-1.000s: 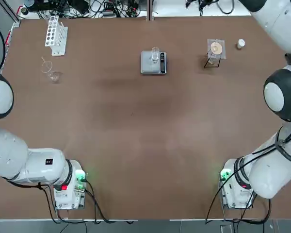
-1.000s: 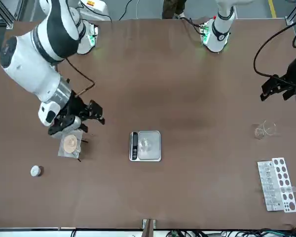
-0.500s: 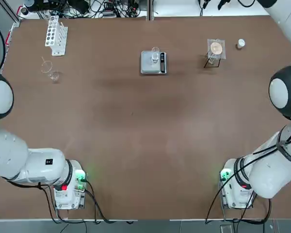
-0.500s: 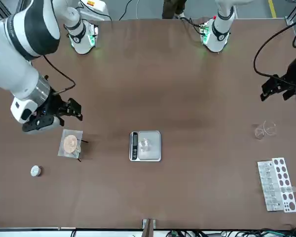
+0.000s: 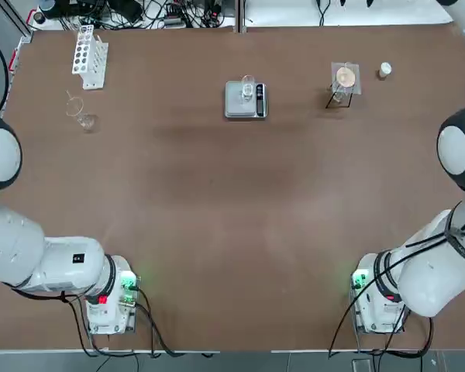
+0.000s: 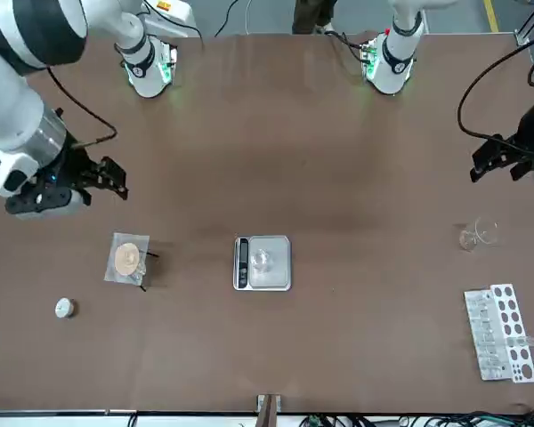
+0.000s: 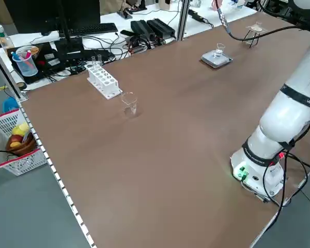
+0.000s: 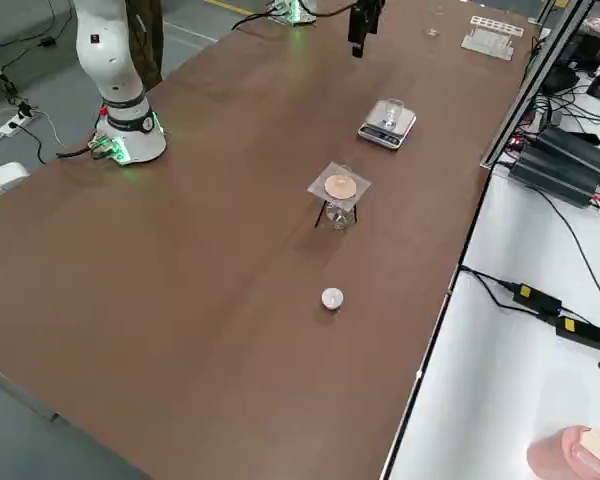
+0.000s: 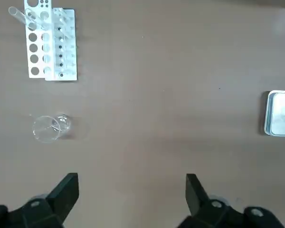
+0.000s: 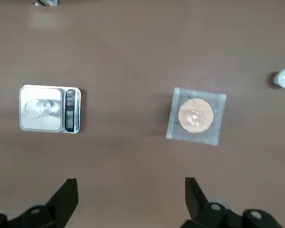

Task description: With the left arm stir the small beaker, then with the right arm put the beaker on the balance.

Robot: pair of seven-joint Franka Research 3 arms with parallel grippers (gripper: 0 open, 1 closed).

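The balance (image 6: pixel 271 280) is a small silver-grey scale with a square metal pan and a dark control strip along one edge, lying flat on the desk, near the middle of its far edge from the robot. The small beaker (image 6: pixel 261 261), a tiny clear glass cylinder, stands on the pan, toward its control-strip edge.

The tabletop (image 5: pixel 209 186) looked smooth and matt brown. Near its far edge, the balance (image 10: pixel 40 116) had a shiny metal pan, with clear, glossy glass of the small beaker (image 10: pixel 40 108) on it. The rack (image 9: pixel 61 45) toward the far left corner looked like smooth white plastic.
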